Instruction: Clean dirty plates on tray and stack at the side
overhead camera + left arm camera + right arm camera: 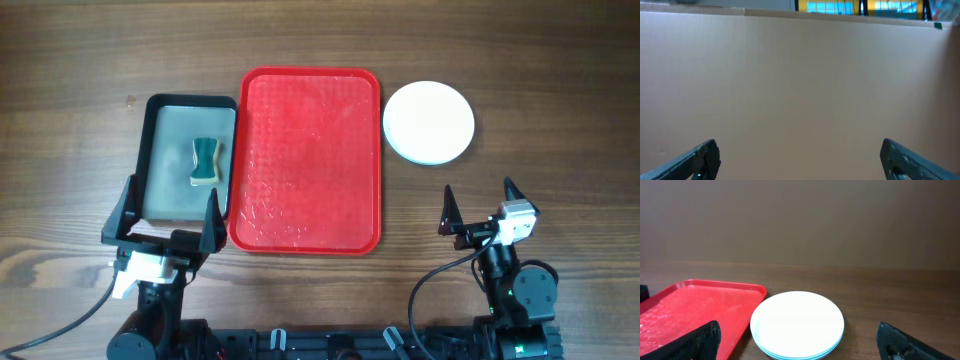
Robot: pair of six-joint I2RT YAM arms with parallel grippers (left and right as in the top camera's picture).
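The plates [429, 122] are sitting in one stack on the tabletop [560, 90], just beside the far right corner of the red tray [310, 150] and apart from it. The white plate is lying on top. In the right wrist view, light blue edges are showing beneath it, though the exact count under the white one is not readable. The top face is showing no orange-red smear, and the faces below are hidden.

The red tray is carrying no plates, and its surface is glistening as if wet. To its left, touching or very nearly touching, the black-rimmed grey tray [160, 120] is holding a sponge [205, 162].

Judgement: the task is appearing complete or all but complete. Nothing is waiting on the red tray and the stack is standing at the side. Only the cleanliness of the lower plates is going unconfirmed.

The left fingers [127, 210] are spreading wide over the near end of the grey tray and gripping nothing. The left wrist camera is showing only a plain wall between them. The right fingers [449, 215] are also gaping wide and empty, hovering near the front edge of the tabletop, well short of the stack and pointing toward it. Both arms are raised, close to their bases.
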